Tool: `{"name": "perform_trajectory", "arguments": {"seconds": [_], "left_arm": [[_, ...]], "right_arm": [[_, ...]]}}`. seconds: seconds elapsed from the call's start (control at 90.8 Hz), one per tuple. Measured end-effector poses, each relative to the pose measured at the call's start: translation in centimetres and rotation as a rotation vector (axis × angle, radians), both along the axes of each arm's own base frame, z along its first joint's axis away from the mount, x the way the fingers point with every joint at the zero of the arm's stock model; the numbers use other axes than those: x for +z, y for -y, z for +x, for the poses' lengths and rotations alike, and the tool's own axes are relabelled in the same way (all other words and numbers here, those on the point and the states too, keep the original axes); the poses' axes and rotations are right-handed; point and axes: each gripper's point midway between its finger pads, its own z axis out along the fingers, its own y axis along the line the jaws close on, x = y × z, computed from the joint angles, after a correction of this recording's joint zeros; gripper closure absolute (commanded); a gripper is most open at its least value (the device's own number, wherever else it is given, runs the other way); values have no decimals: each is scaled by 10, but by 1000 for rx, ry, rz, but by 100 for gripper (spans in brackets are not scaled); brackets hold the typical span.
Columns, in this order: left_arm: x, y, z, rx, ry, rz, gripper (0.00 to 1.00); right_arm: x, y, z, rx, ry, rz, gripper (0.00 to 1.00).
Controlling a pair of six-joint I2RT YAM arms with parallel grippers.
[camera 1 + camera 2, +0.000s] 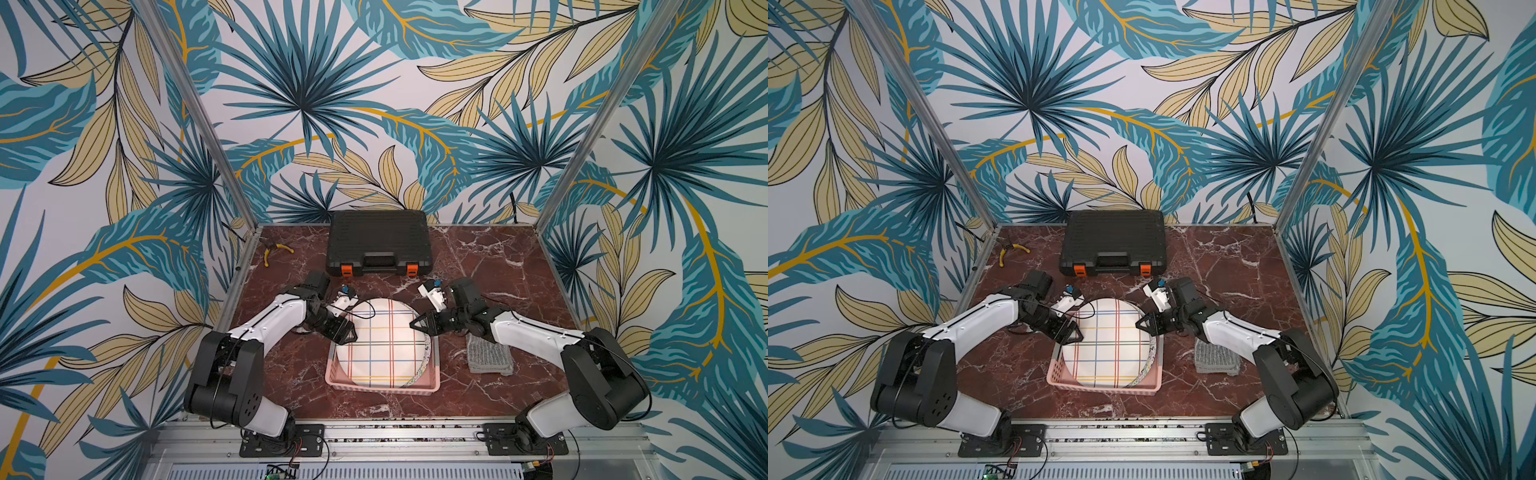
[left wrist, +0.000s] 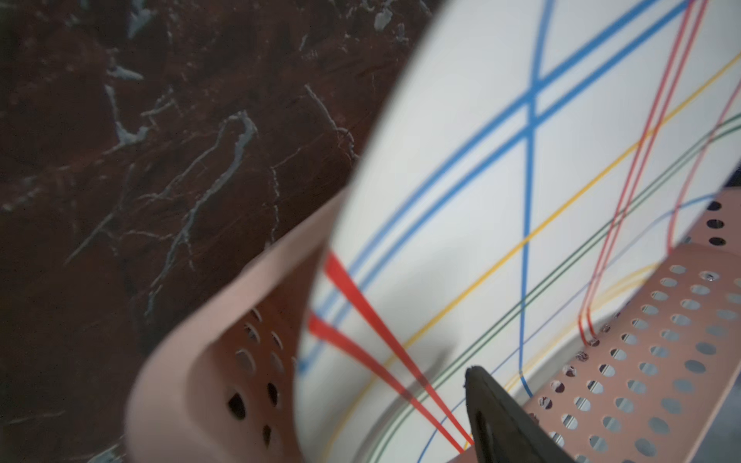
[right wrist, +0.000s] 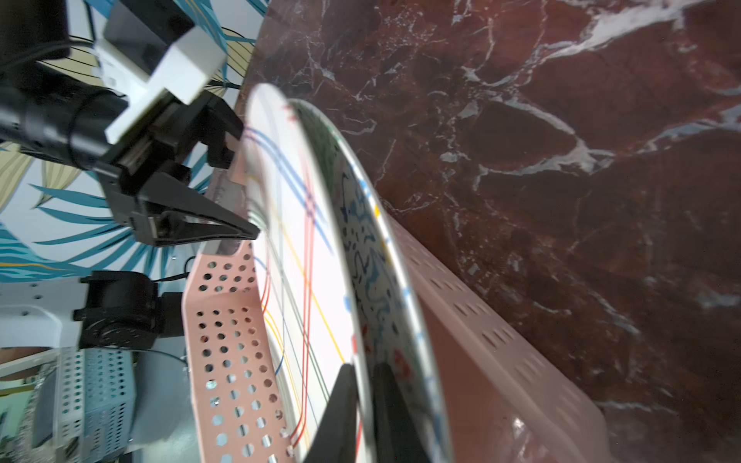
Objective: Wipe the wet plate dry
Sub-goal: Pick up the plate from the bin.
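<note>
Right hand (image 1: pixel 413 325) pinches the rim of the striped plate (image 1: pixel 382 345); opposite it, left hand (image 1: pixel 348 336) apparently spread wide.

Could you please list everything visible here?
Lined plate: 1, white, leaning in basket.
Patterned plate: 1, speckled, behind it, same basket.
Basket: 1, pink, table centre.
Cloth: 1, grey, right of basket.
Case: 1, black, back.
Pliers: 1, yellow-handled, back left.
Table: 1, red-brown marble, underneath.
Left claw: 1, black, open, lined plate's left edge.
Right claw: 1, black, shut on lined plate's right rim.
</note>
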Motion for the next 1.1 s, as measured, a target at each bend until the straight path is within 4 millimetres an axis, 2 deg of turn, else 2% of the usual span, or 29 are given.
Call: {"name": "perform_trajectory", "arguments": {"seconds": [0.165,0.364,0.496,0.639,0.782,0.947,1.102], "left_arm": [[3,-1,7,8,39,8,16],[27,-4,16,13,129,0,0],[61,-13,39,43,197,-24,0],[108,-14,61,65,294,-94,0],[130,-4,53,45,313,-173,0],[137,9,36,7,255,-273,0],[146,21,25,-23,212,-370,9]], "right_arm": [[8,2,3,-26,35,3,100],[42,32,16,-156,126,-32,100],[66,46,23,-208,161,-38,100],[85,51,19,-221,180,-13,100],[107,57,14,-231,193,46,100],[127,60,9,-216,198,123,100],[140,52,4,-171,202,196,100]]}}
